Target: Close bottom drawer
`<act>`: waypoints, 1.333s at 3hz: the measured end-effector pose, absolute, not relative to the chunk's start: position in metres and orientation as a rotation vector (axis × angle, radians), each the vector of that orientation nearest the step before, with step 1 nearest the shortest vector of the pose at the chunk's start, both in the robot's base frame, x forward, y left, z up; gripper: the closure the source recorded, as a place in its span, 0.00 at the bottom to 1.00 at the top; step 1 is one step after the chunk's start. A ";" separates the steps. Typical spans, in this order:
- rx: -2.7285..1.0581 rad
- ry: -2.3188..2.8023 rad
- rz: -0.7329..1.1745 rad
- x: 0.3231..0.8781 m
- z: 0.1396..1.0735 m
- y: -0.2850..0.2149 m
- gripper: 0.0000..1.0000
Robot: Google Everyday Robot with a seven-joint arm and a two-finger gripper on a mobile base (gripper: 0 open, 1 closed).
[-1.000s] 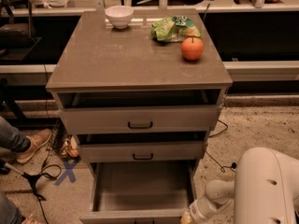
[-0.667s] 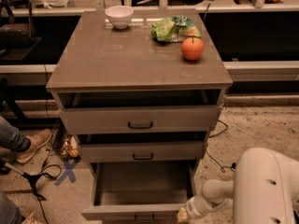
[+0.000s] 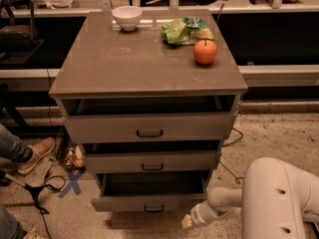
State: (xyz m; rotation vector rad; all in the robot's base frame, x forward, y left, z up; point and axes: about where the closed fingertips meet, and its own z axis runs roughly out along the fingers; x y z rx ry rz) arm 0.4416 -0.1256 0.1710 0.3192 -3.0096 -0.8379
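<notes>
The bottom drawer [image 3: 149, 202] is the lowest, narrowest grey-brown front with a small black bar handle [image 3: 154, 209]. It stands a short way out of the cabinet, with its dark tray showing above the front. My gripper [image 3: 188, 221] is low at the drawer's right front corner, just below the front panel. The white arm [image 3: 279, 198] reaches in from the lower right.
The middle drawer [image 3: 152, 161] and top drawer [image 3: 149, 127] also stand slightly out. On the cabinet top [image 3: 124, 63] are a white bowl [image 3: 127, 17], a green bag [image 3: 184, 30] and an orange [image 3: 205, 51]. A person's shoe [image 3: 37, 153] and cables lie on the floor at left.
The bottom drawer has slid most of the way back into the cabinet. My gripper has moved with its front, toward the cabinet.
</notes>
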 end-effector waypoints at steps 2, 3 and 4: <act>0.248 -3.112 -0.875 0.474 0.164 -0.143 1.00; 0.188 -3.235 -0.917 0.519 0.167 -0.163 1.00; 0.192 -3.322 -0.948 0.557 0.177 -0.171 1.00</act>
